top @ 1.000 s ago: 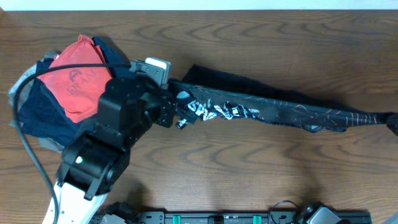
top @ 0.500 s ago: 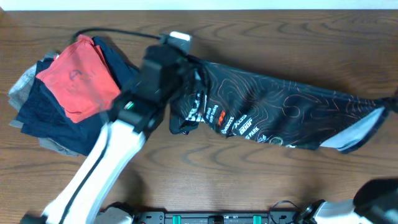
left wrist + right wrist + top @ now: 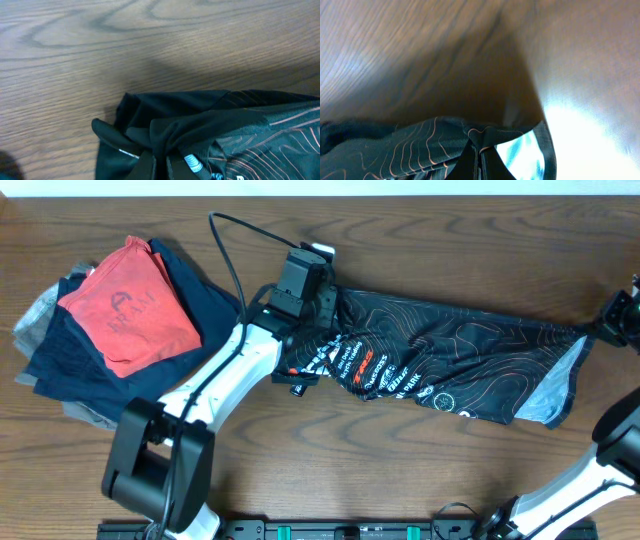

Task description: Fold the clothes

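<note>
- The surface (image 3: pixel 300 470) holds everything. A pile topped by a red-orange shirt (image 3: pixel 130 315) sits at its left end.
- The jersey (image 3: pixel 470 360) was a twisted rope a second ago. It now lies spread wide across the middle with its logos up. The flattening is not done, with no fold made yet.
- The left hand (image 3: pixel 318 305) is clamped on the jersey's left end.
- The right hand (image 3: pixel 603 330) pinches its right corner.
</note>
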`<move>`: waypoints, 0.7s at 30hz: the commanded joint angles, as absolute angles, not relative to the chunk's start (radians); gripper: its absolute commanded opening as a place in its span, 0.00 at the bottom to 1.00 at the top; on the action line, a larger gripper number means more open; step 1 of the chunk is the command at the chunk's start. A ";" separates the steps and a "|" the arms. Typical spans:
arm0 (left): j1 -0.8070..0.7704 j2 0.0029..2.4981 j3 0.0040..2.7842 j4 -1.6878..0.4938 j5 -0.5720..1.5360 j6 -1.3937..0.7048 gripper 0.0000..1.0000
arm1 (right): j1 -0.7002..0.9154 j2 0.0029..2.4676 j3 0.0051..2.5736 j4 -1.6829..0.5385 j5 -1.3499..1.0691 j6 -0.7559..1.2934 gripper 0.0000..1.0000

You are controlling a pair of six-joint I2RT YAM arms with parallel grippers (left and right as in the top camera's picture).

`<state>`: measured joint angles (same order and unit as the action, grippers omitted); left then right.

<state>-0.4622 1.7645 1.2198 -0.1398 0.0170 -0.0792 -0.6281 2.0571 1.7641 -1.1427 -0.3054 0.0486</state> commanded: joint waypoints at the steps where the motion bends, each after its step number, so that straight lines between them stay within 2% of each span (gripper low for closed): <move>1: -0.451 1.784 1.226 -0.107 0.016 -0.092 0.06 | -0.613 2.086 1.770 -1.100 -0.283 0.086 0.10; 3: -0.453 1.789 1.226 -0.087 0.018 -0.092 0.06 | -0.605 2.090 1.770 -1.088 -0.313 0.085 0.20; 6: -0.453 1.789 1.226 -0.076 0.018 -0.092 0.06 | -0.596 2.085 1.770 -1.113 -0.329 0.085 0.25; 11: -0.455 1.789 1.226 -0.099 0.018 -0.092 0.06 | -0.574 2.083 1.761 -1.242 -0.331 0.006 0.26; 15: -0.456 1.790 1.226 -0.118 0.018 -0.092 0.06 | -0.535 2.083 1.707 -1.225 -0.329 -0.033 0.38; 21: -0.456 1.790 1.226 -0.154 0.018 -0.092 0.06 | -0.463 2.083 1.567 -1.085 -0.281 -0.053 0.37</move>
